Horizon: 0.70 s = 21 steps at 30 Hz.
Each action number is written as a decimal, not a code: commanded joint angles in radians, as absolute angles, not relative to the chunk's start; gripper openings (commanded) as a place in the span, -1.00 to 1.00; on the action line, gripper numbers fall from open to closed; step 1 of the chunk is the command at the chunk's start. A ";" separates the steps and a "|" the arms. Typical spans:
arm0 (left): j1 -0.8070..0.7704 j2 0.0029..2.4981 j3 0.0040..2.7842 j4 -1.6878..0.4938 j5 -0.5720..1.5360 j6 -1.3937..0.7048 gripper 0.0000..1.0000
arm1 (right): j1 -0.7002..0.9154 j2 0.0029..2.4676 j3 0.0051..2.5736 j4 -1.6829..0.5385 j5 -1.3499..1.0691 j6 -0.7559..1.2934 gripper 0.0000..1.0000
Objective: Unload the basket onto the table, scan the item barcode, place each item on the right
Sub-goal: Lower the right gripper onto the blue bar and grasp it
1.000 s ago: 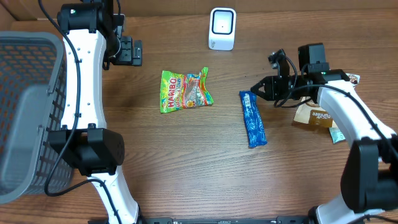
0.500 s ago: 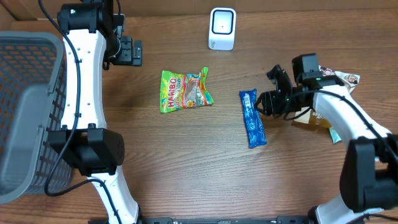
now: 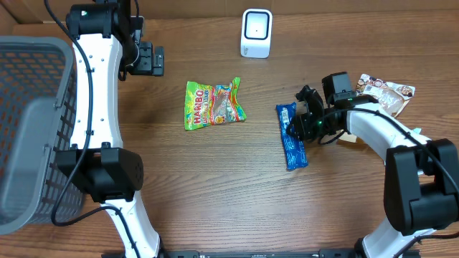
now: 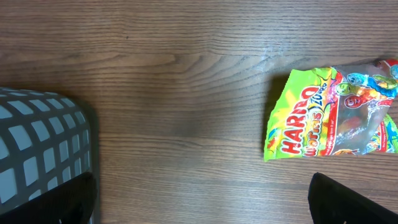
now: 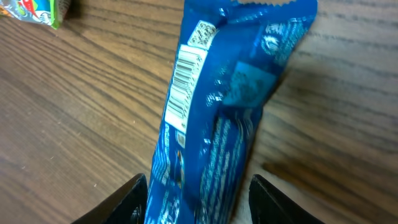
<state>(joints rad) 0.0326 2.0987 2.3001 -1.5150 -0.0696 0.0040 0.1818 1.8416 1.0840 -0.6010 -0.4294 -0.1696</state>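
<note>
Blue snack packet [image 3: 291, 136] flat on the bench [image 3: 215, 186], barcode [image 5: 182, 87] facing up, between right jaws set part-way apart, not yet pinched. Probably light, crinkly, slippery; best gripped across the width, clear of the barcode. Left jaws wide, empty.

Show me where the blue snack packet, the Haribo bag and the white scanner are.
blue snack packet [image 3: 293, 149]: overhead view, lower half of wrapper.
Haribo bag [image 3: 214, 104]: overhead view, bag's middle.
white scanner [image 3: 256, 29]: overhead view, front face.
</note>
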 commanded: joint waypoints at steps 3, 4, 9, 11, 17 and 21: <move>0.024 2.106 2.307 -1.514 -0.059 0.023 0.99 | 0.215 1.868 1.043 -0.567 -0.348 -0.126 0.08; 0.024 2.106 2.307 -1.514 -0.059 0.023 0.99 | 0.217 1.869 1.041 -0.561 -0.348 -0.121 0.07; 0.024 2.106 2.307 -1.514 -0.059 0.023 0.99 | 0.217 1.882 1.040 -0.520 -0.340 -0.065 -0.45; 0.024 2.106 2.307 -1.514 -0.059 0.023 1.00 | 0.217 1.892 1.040 -0.507 -0.337 -0.055 -0.45; 0.024 2.106 2.307 -1.514 -0.059 0.023 0.99 | 0.217 1.932 1.040 -0.503 -0.353 -0.051 -0.74; 0.024 2.106 2.307 -1.514 -0.059 0.023 1.00 | 0.217 1.925 1.051 -0.507 -0.433 -0.051 -0.92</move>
